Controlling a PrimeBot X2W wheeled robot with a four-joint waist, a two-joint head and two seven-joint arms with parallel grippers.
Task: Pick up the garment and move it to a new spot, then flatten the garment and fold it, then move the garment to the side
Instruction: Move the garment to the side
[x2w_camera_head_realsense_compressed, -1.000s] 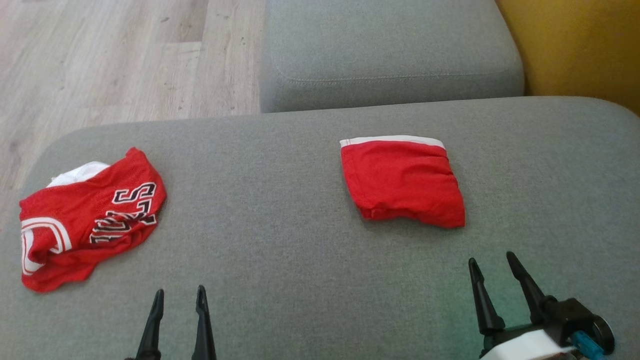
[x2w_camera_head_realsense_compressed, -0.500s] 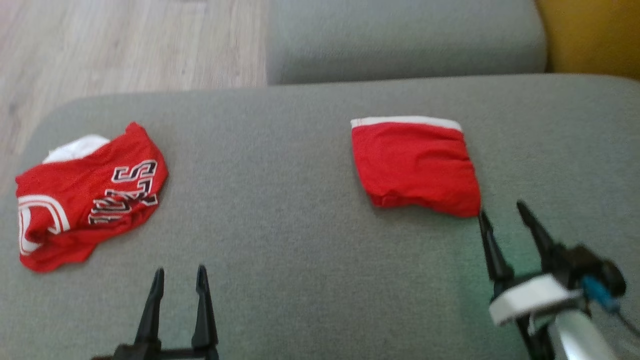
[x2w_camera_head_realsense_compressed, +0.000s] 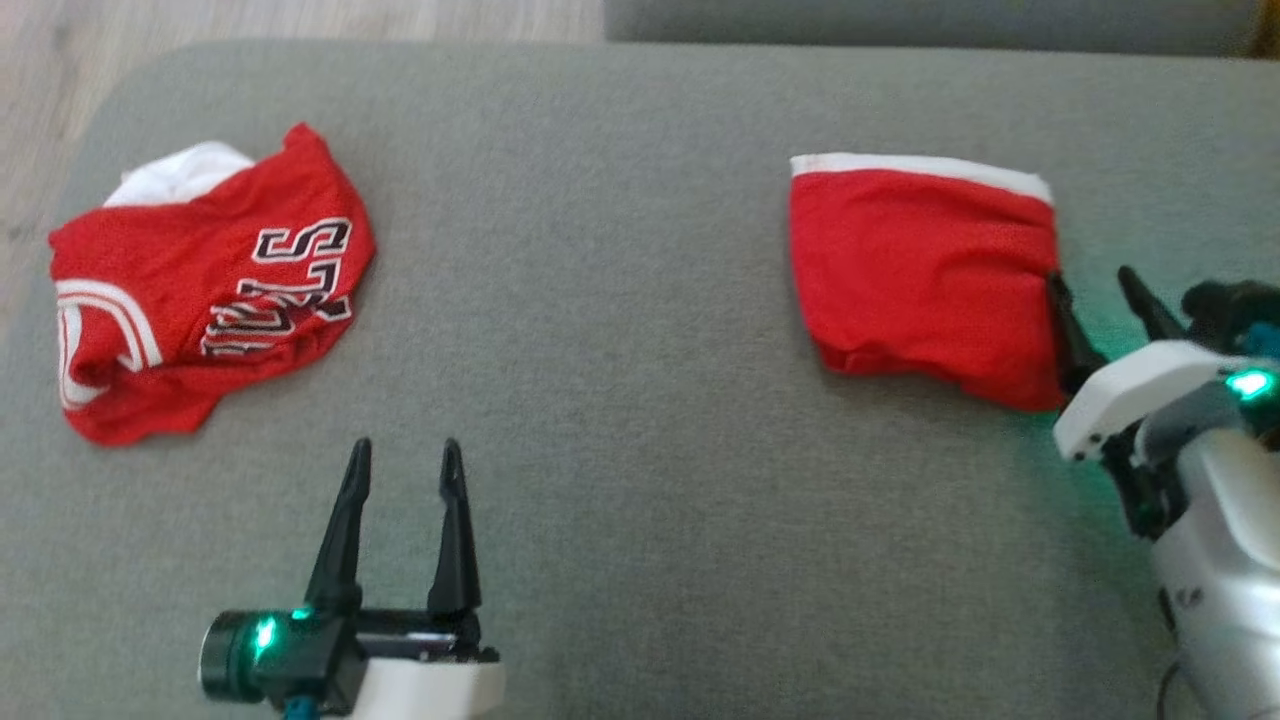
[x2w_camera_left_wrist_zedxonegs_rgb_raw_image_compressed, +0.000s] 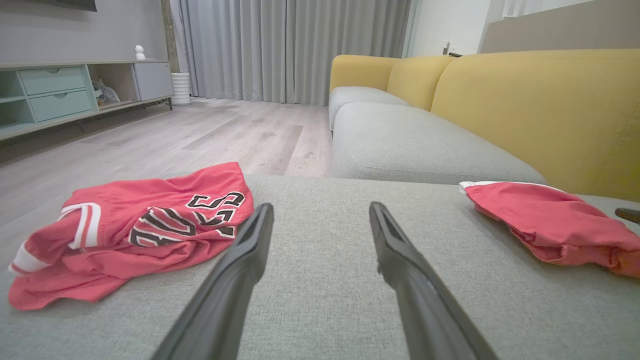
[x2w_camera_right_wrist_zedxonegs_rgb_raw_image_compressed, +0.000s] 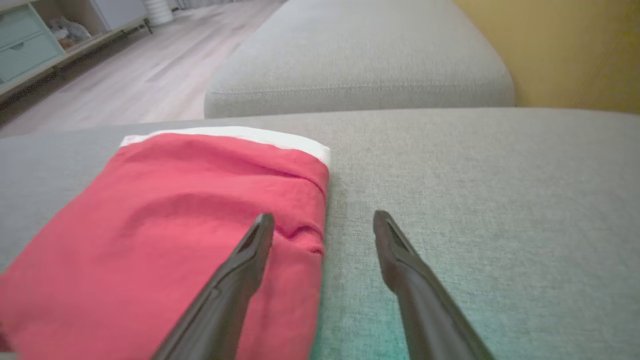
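A crumpled red jersey (x2w_camera_head_realsense_compressed: 210, 290) with white trim and black lettering lies at the left of the grey cushion (x2w_camera_head_realsense_compressed: 620, 400). A folded red garment (x2w_camera_head_realsense_compressed: 920, 270) with a white band along its far edge lies at the right. My right gripper (x2w_camera_head_realsense_compressed: 1088, 277) is open at that garment's right edge. In the right wrist view, one finger of the right gripper (x2w_camera_right_wrist_zedxonegs_rgb_raw_image_compressed: 324, 216) is over the folded garment (x2w_camera_right_wrist_zedxonegs_rgb_raw_image_compressed: 175, 210) and the other over bare cushion. My left gripper (x2w_camera_head_realsense_compressed: 405, 455) is open over bare cushion, holding nothing. The left wrist view shows the left gripper (x2w_camera_left_wrist_zedxonegs_rgb_raw_image_compressed: 320, 207) between the jersey (x2w_camera_left_wrist_zedxonegs_rgb_raw_image_compressed: 135, 225) and the folded garment (x2w_camera_left_wrist_zedxonegs_rgb_raw_image_compressed: 550, 220).
A second grey seat cushion (x2w_camera_right_wrist_zedxonegs_rgb_raw_image_compressed: 360, 55) lies beyond this one, with a yellow backrest (x2w_camera_left_wrist_zedxonegs_rgb_raw_image_compressed: 540, 100) to the right. Wood floor (x2w_camera_left_wrist_zedxonegs_rgb_raw_image_compressed: 200, 135) and a low cabinet (x2w_camera_left_wrist_zedxonegs_rgb_raw_image_compressed: 50, 95) are off the cushion's left side.
The head camera has dipped down and closer. My right gripper has moved forward from in front of the folded garment to its right edge. Both grippers stay open.
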